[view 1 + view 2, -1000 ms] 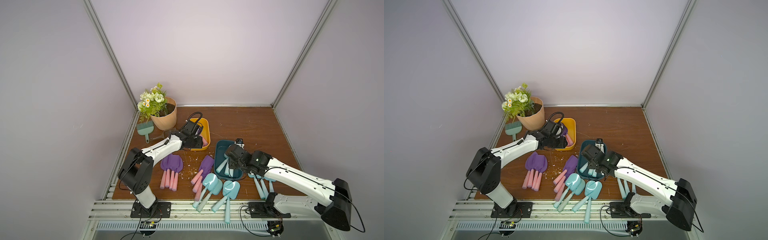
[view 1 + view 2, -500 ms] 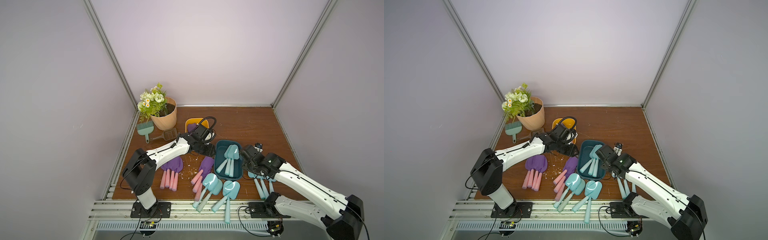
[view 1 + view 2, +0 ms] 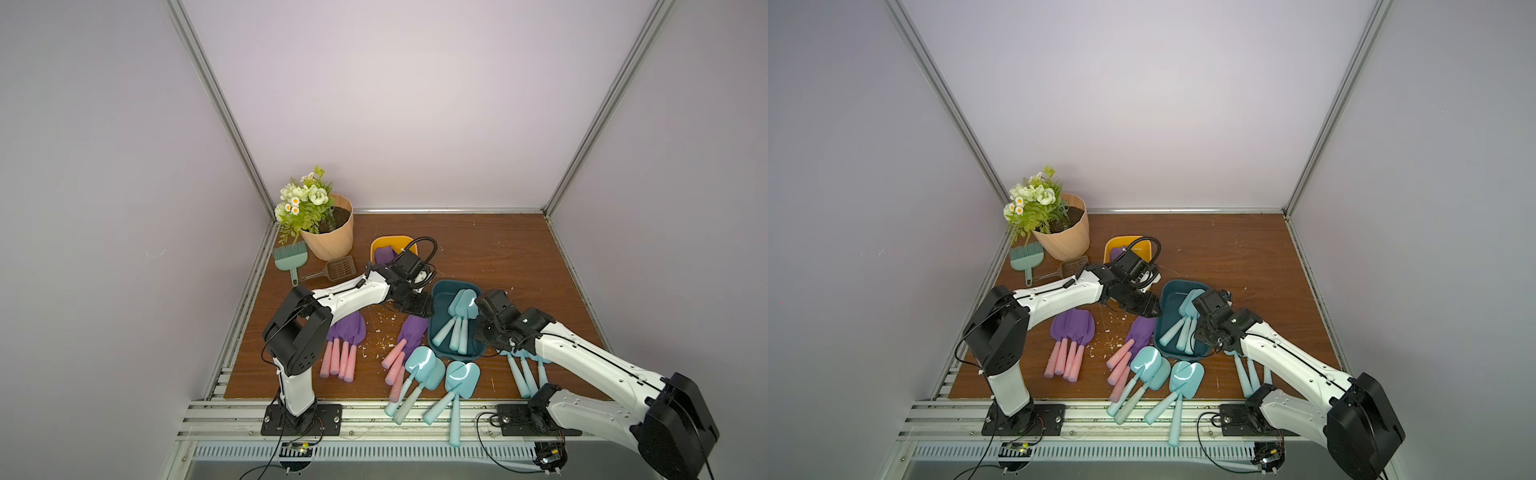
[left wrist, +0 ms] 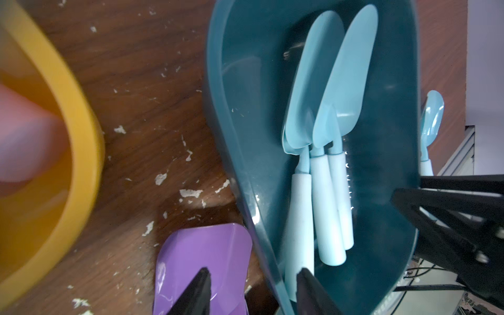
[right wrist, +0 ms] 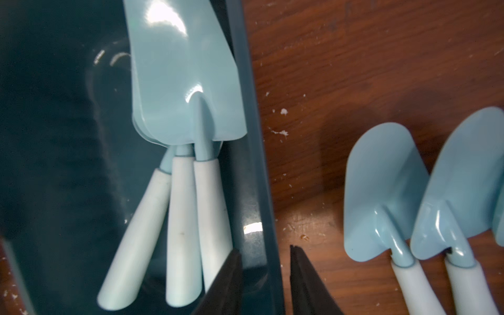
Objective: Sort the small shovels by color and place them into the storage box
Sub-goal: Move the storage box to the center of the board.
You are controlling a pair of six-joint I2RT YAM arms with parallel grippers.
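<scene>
Left fingers [image 4: 200, 286] stand apart and empty. One tip is over the blade of a purple shovel [image 4: 201, 251] lying on the tabletop [image 4: 141, 90], and the other is just inside the teal box [image 4: 218, 81], so the box rim runs between them. A second ago I had that arm back at the yellow box [image 3: 390, 242]; it has since swung forward to the teal box's left side.

Right fingers [image 5: 231, 270] straddle the opposite wall of the same box, one tip inside and one outside, with a narrower gap than a second ago. They do not pinch the wall yet. That arm hung over the box interior a second ago and hid part of what was in it; now it sits at the right rim.

Three blue shovels [image 3: 456, 322] lie in the teal box, blades toward the back and handles fanned toward the front. A purple blade [image 3: 384, 254] shows in the yellow box.

Everything on the tabletop is where it was:
- Four purple shovels [image 3: 345, 332] lie side by side beneath the left arm.
- A small purple cluster [image 3: 411, 332] is just left of the teal box.
- Four blue ones [image 3: 461, 376] are at the front edge, handles over the rail.
- Three more blue handles [image 3: 525, 374] poke out from under the right arm.
</scene>
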